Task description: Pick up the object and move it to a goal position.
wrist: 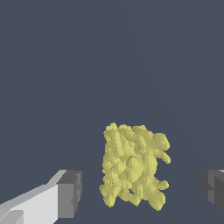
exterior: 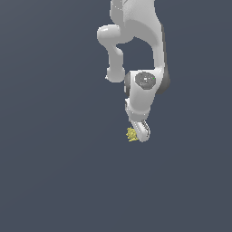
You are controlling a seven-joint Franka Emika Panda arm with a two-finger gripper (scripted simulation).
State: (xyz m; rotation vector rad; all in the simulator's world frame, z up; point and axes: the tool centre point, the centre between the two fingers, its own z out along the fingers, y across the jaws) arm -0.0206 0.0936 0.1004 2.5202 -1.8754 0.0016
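The object (wrist: 133, 165) is a small pale-yellow bumpy clump with spiky bits. In the wrist view it lies between my two grey fingertips (wrist: 70, 194), with clear gaps on both sides. My gripper (wrist: 140, 190) is open and touches nothing. In the exterior view the clump (exterior: 132, 134) peeks out at the exterior view's left side of the white gripper (exterior: 141, 132), which hangs low over it and hides part of it.
The white arm (exterior: 136, 41) comes down from the top of the exterior view. Plain dark blue-grey ground (exterior: 54, 172) lies all around, with no other objects in view.
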